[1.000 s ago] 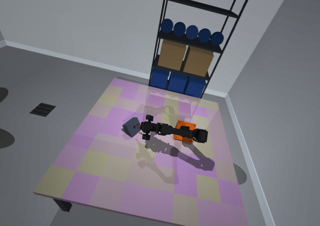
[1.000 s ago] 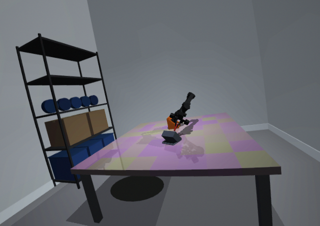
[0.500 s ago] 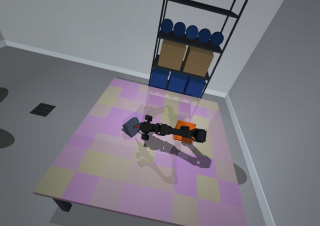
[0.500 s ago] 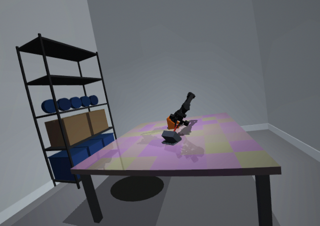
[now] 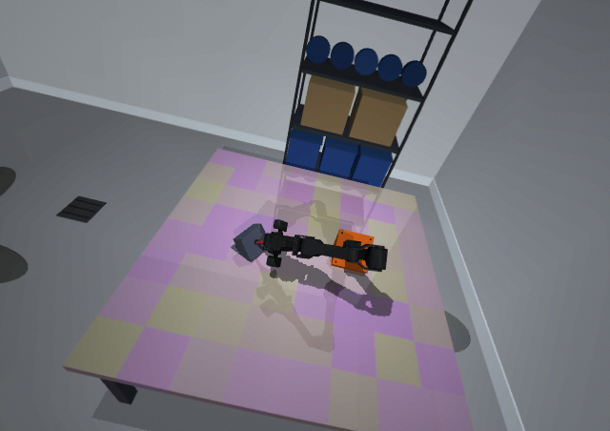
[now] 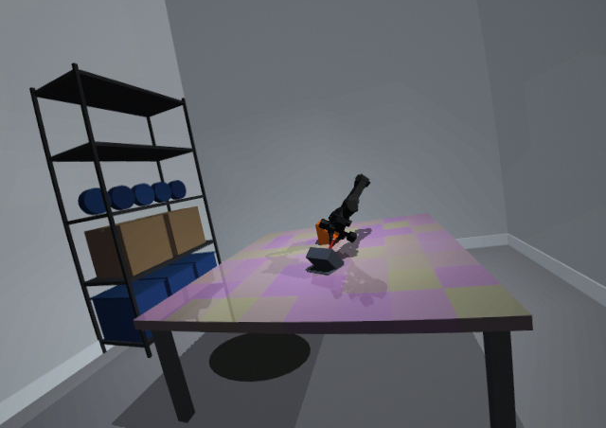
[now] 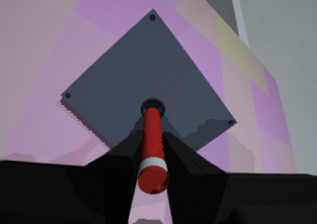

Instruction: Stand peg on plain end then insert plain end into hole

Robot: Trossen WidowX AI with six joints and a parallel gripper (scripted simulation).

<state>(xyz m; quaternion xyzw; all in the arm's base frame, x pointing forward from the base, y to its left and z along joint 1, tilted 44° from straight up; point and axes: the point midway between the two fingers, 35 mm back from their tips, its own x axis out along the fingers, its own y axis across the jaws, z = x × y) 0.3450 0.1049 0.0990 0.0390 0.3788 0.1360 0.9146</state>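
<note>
The grey sloped panel (image 5: 248,245) (image 6: 323,257) (image 7: 149,60) stands on the table. Its dark round hole (image 7: 153,101) shows in the wrist view. My gripper (image 5: 264,242) (image 6: 334,238) (image 7: 153,137) is shut on the red peg (image 5: 258,242) (image 6: 330,243) (image 7: 152,130), on the robot's side of the panel. The peg's white band (image 7: 154,163) is at the end nearer the wrist camera. The plain end points at the panel and overlaps the lower part of the hole in the wrist view. Whether its tip is inside the hole or just in front cannot be told.
The orange base plate (image 5: 362,237) (image 6: 321,232) lies under the arm's base. The checkered table (image 5: 207,322) (image 6: 416,276) carries the arm and panel, with shadows across it. A tall black shelf with blue and brown boxes stands beyond the table's edge.
</note>
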